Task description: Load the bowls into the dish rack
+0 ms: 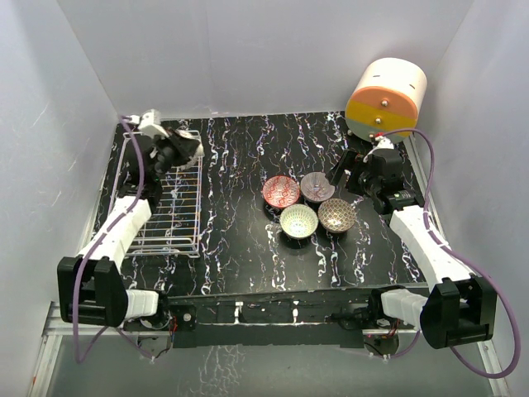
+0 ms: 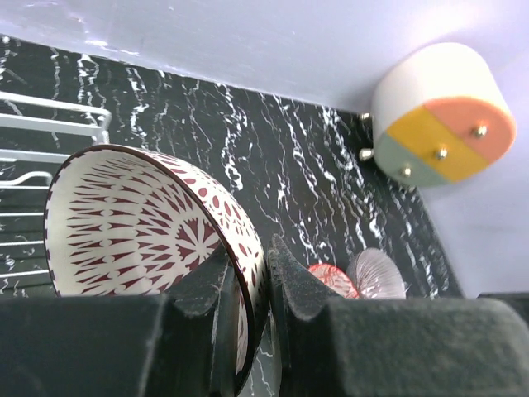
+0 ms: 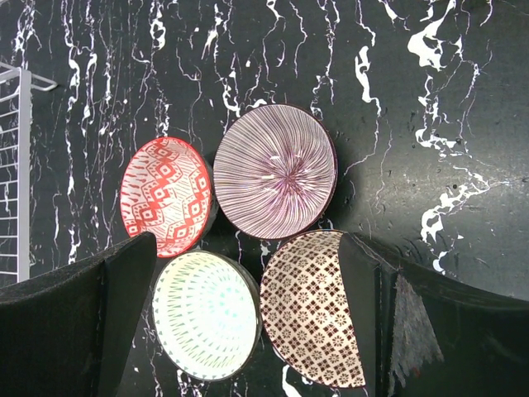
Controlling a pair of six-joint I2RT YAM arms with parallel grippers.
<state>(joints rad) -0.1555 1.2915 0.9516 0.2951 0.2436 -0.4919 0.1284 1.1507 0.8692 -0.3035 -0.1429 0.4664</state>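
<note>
white-latticed ceramic bowl point(image 2: 124, 223), dark red at the rim, hangs tilted on edge in our left gripper point(image 2: 248, 269), which pinches its wall, one finger inside and one outside. we see it by the far right corner of the white wire dish rack point(image 1: 178, 227). our right gripper point(image 3: 244, 281) hovers spread wide over a cluster on the black marbled tabletop point(image 1: 240, 165): a red-patterned bowl point(image 3: 164, 194), a purple-grey striped bowl point(image 3: 274, 169), a pale green bowl point(image 3: 205, 314) and a brown-gold checked bowl point(image 3: 310, 318).

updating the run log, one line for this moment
left gripper: shut on lattice bowl over dish rack | right gripper: open by four bowls
</note>
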